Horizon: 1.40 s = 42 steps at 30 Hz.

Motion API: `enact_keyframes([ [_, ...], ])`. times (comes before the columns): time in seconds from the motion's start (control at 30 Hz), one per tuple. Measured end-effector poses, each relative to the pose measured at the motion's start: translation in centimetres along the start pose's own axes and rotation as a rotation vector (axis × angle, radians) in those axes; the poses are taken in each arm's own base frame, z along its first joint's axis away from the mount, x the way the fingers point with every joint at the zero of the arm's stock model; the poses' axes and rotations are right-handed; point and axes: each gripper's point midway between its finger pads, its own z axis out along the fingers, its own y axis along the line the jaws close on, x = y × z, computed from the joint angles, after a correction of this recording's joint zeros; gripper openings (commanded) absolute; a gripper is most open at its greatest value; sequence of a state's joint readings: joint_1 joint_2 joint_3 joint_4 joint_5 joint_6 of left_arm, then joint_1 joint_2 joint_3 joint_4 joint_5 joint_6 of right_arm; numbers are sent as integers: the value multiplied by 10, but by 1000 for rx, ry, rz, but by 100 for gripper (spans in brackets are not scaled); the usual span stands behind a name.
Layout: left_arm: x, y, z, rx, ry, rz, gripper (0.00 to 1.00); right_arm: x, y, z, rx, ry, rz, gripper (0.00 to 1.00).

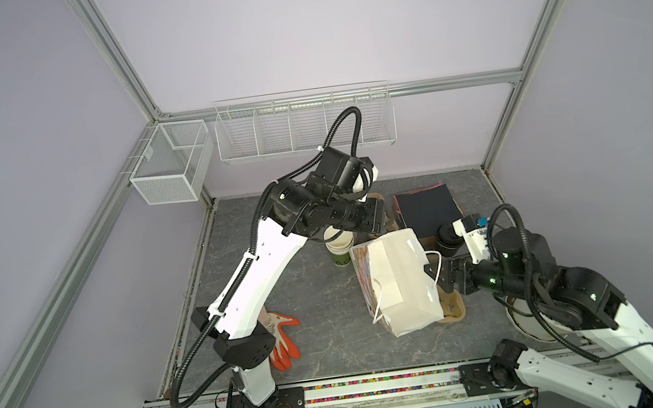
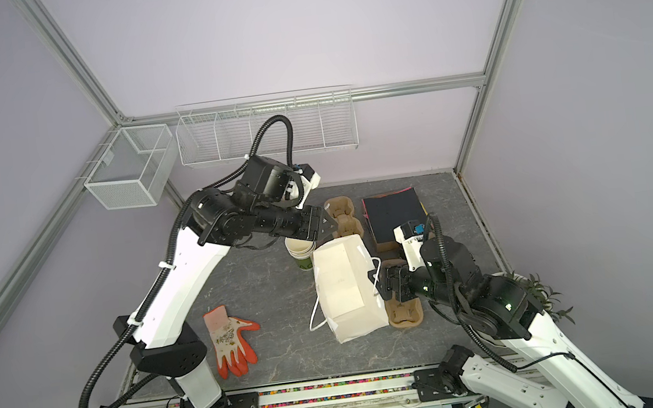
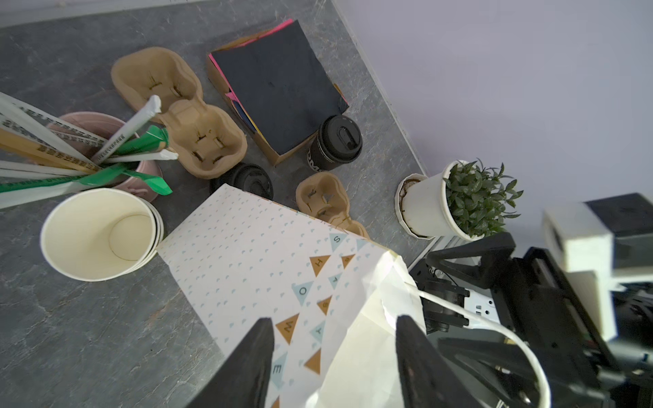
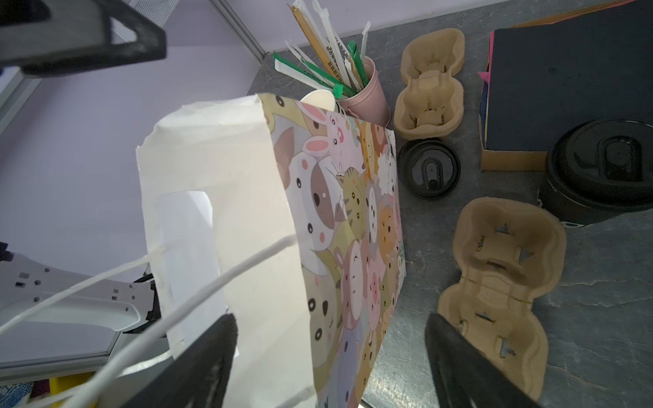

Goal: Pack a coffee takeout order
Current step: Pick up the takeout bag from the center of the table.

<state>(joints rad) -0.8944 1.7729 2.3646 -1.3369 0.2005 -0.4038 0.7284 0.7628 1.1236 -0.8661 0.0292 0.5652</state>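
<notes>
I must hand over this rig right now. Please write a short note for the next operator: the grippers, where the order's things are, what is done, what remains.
Grippers: the left gripper is open, with its jaws clear of the paper bag. The right gripper is open around the bag's side wall, near the handle. Neither holds anything.
Things: two lidded black cups stand on the table beyond the bag. One carrier lies beside the bag, another farther back. The black sheets are in their box.
Done: the bag stands open and looks empty.
Left: all the packing.
</notes>
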Motion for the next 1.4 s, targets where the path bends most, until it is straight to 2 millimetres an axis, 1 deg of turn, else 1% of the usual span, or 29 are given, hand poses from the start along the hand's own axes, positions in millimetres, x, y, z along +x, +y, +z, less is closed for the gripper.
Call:
enact_keyframes([
  [0.1,-5,-2,-19,-2,-57,10,58,0,0,3,2,5,-5,72],
  [0.13,-7,-2,-23,-4,-72,12,58,0,0,4,3,8,-5,70],
  [0.2,-9,0,-30,-14,-103,15,58,0,1,8,8,16,-9,62],
  [0.27,-8,4,-35,-32,-125,16,58,1,0,14,16,27,-17,58],
  [0.37,-2,15,-45,-72,-159,15,60,2,-2,22,41,45,-25,52],
  [0.43,3,23,-56,-105,-189,16,59,3,-4,26,55,54,-32,47],
  [0.5,8,30,-71,-135,-235,18,60,3,-6,30,66,62,-38,38],
  [0.53,10,34,-78,-149,-258,18,60,4,-6,31,73,66,-40,36],
  [0.67,22,54,-107,-230,-348,29,62,4,-9,39,100,82,-51,32],
  [0.77,33,71,-120,-297,-391,34,63,4,-10,44,108,94,-53,24],
  [0.9,46,91,-127,-377,-414,35,64,1,-6,44,103,95,-54,16],
  [1.03,53,106,-129,-446,-423,39,64,-5,0,37,90,83,-53,8],
  [1.23,57,119,-136,-516,-449,45,65,-14,9,22,70,70,-35,7],
  [1.4,55,123,-141,-544,-472,49,67,-6,6,14,88,110,5,7],
])
